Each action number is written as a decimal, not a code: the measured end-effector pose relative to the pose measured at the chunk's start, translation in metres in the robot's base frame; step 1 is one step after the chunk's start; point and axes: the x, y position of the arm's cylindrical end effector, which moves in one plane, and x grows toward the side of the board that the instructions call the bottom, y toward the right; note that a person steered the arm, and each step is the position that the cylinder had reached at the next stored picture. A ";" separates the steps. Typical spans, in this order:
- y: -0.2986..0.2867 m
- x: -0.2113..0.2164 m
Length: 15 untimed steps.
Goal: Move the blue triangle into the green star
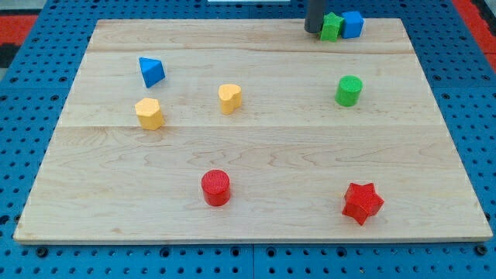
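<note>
Resting at the board's top edge, my tip (313,31) stands touching or just beside the green star (332,26), which in turn sits against a blue cube (353,24) on its right — all three bunched at the view's top right. No pincer is fitted: the arm ends in a plain dark rod, so there is nothing to open or close and nothing held. The blue triangle (151,71) lies well apart, far toward the view's left and a little lower on the wooden board (256,159), with open wood between it and the star. That is the relation that matters — the triangle must travel rightward and slightly up, so the tip would likely need to get round to the triangle's far left side first. A yellow heart (229,98) and yellow hexagon (149,113) sit below that line, seemingly clear of it.
</note>
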 end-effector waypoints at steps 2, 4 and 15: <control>-0.061 0.026; -0.174 0.071; -0.200 0.077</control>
